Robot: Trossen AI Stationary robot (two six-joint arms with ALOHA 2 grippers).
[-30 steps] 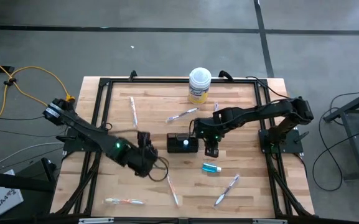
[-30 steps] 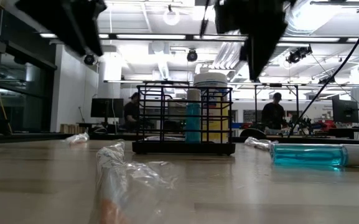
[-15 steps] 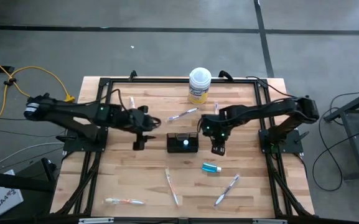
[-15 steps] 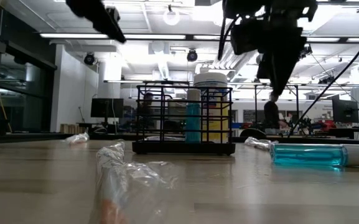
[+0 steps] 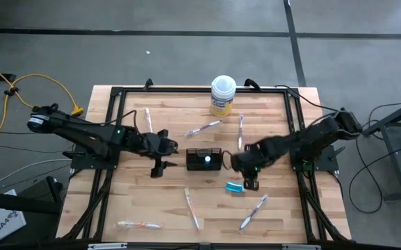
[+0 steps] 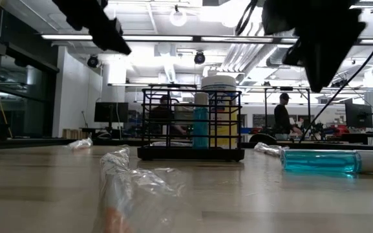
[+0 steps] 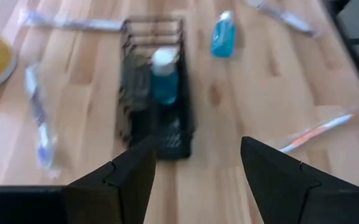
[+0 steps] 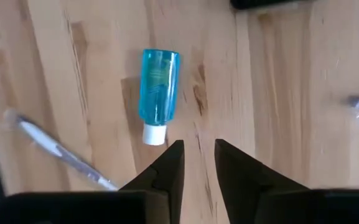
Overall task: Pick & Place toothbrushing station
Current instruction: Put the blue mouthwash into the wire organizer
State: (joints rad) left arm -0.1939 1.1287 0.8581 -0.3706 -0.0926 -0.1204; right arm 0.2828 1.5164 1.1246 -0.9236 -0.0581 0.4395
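The black wire-mesh holder (image 5: 204,159) stands on its base at mid-table, with one teal white-capped tube (image 7: 164,74) upright inside. A second teal tube (image 5: 235,187) lies on its side on the wood to the near right of the holder; it also shows in the right wrist view (image 8: 157,93). Several wrapped toothbrushes lie loose, among them one (image 5: 192,208) near the front. My left gripper (image 5: 160,167) hovers open and empty just left of the holder. My right gripper (image 5: 250,182) hovers just right of the loose tube, fingers a little apart, holding nothing.
A white-lidded yellow round tub (image 5: 222,95) stands at the far edge. More toothbrushes lie at the far left (image 5: 148,119), behind the holder (image 5: 204,127) and at the near right (image 5: 254,212). A black frame (image 5: 117,94) rims the table. People show in the room beyond.
My right gripper has gone from beside the holder's right end toward the table's near edge and a little right, ending next to the loose tube. My left arm has swung its forearm toward the far edge; its gripper stays left of the holder. The things on the table have kept still.
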